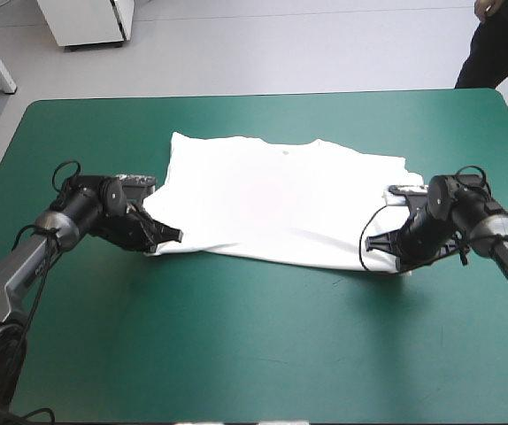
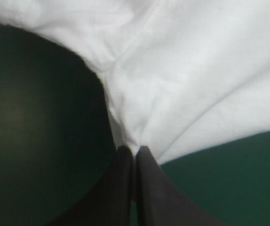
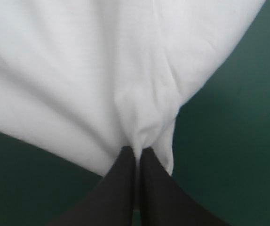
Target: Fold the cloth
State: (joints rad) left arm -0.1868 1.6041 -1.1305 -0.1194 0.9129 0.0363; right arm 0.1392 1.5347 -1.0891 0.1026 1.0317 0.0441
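Observation:
The white T-shirt (image 1: pixel 276 199) lies spread across the middle of the teal-green table, folded into a wide band. My left gripper (image 1: pixel 167 235) is at its near left corner, shut on the T-shirt. In the left wrist view the cloth (image 2: pixel 186 80) bunches into a pinch at the left gripper (image 2: pixel 135 150). My right gripper (image 1: pixel 380 241) holds the near right corner. The right wrist view has the T-shirt (image 3: pixel 102 70) gathered between the fingers of the right gripper (image 3: pixel 137 150), with a small flap hanging beside them.
Bare teal-green cover (image 1: pixel 263 345) stretches from the T-shirt to the table's near edge. More bare cover (image 1: pixel 95 133) lies beyond the left arm toward the far edge.

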